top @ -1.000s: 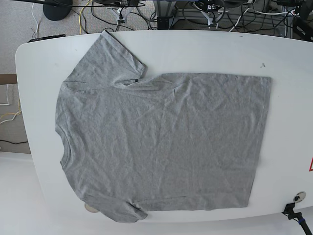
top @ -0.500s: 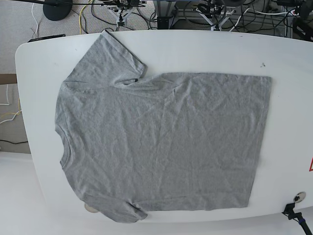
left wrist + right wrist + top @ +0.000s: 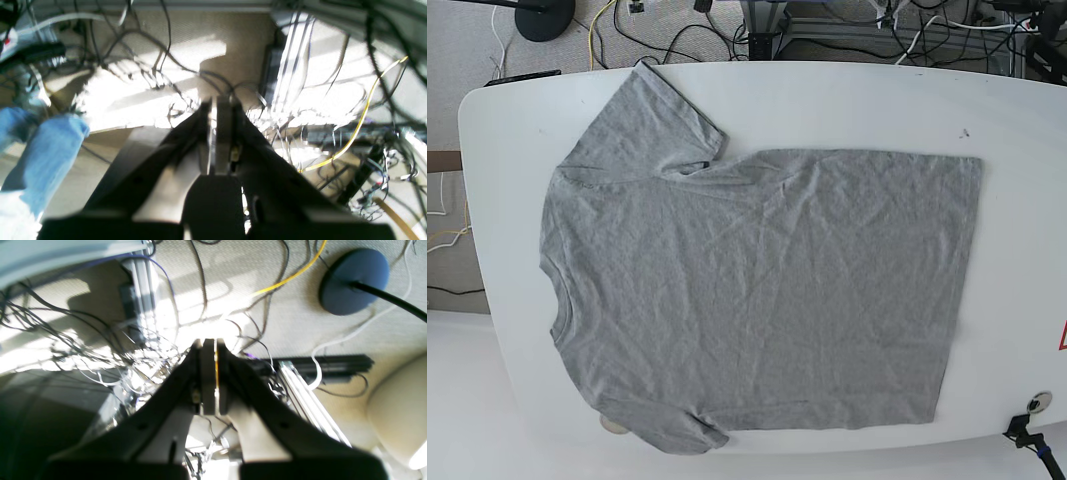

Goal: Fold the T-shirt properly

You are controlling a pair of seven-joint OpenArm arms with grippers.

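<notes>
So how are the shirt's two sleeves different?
The far sleeve of the T-shirt sticks out wide and lies flat on the white table. The near sleeve looks shorter and narrower, hugging the shirt's bottom edge by the table's near rim. Both are the same plain heather grey, and neither is folded in yet.

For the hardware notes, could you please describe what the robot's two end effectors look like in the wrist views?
Both look alike: the left end effector and the right end effector each have black, wedge-shaped fingers tapering forward to flat grey pads. A thin yellow strip shows between the right one's pads. No markings or cables on them are visible.
</notes>
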